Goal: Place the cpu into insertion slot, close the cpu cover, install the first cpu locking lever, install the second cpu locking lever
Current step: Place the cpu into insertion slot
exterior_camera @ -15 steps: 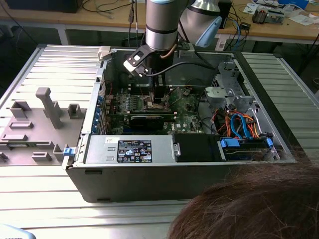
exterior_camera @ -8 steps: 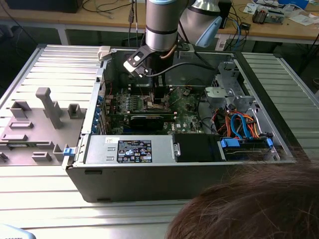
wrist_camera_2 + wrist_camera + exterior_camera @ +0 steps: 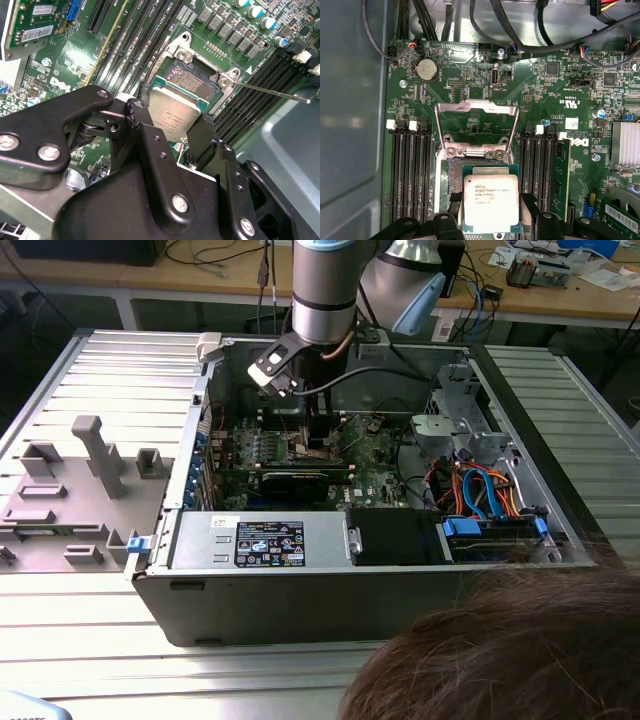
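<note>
My gripper (image 3: 491,212) is shut on the cpu (image 3: 491,202), a flat square chip with a silvery top, and its black fingers (image 3: 451,202) press on two opposite edges. In both wrist views the cpu (image 3: 172,112) hangs just over the insertion slot (image 3: 192,80), shifted to one side. Part of the slot's dark pin field (image 3: 454,175) is uncovered. The cpu cover (image 3: 475,106) stands swung open beyond the slot. A thin metal locking lever (image 3: 270,92) sticks out free beside the slot. In the exterior view the gripper (image 3: 318,445) reaches down into the open computer case.
Long black memory slots (image 3: 410,170) flank the socket, with one module (image 3: 562,175) fitted. Black cables (image 3: 520,35) loop above the board. The case wall (image 3: 300,590) rings the work area. A person's hair (image 3: 500,650) fills the exterior view's lower right. A grey fixture tray (image 3: 80,480) lies on that view's left.
</note>
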`<control>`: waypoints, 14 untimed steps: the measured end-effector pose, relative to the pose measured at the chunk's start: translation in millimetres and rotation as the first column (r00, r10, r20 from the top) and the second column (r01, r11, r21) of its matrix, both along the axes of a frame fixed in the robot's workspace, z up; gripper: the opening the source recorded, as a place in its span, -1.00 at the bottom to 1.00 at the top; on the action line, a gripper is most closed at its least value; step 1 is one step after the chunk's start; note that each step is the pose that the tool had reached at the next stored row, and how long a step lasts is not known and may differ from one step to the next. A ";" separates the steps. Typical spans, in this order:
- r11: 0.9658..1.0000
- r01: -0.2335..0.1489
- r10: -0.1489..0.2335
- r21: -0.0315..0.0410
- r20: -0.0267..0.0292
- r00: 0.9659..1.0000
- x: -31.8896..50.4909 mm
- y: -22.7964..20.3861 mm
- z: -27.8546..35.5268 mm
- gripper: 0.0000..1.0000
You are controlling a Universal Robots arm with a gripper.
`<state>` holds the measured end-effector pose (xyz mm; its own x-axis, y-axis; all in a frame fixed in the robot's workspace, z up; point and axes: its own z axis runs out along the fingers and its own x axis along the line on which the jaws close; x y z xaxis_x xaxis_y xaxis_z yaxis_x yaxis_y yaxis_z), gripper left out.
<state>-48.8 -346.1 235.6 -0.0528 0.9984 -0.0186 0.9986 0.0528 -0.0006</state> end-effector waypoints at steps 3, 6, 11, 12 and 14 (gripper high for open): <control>1.000 0.000 0.000 0.000 0.000 1.000 0.0 0.0 -0.6 0.08; 1.000 0.000 0.000 0.000 0.000 1.000 0.0 0.0 -1.2 0.08; 1.000 0.000 0.000 0.000 0.000 1.000 0.0 0.0 -2.4 0.08; 1.000 0.000 0.000 0.000 0.000 1.000 0.0 0.0 -2.7 0.08; 1.000 0.000 0.000 0.000 0.000 1.000 0.0 0.0 -3.2 0.08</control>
<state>-48.8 -346.1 232.4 -0.0527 0.9984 -0.0186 0.9986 0.0527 -0.0005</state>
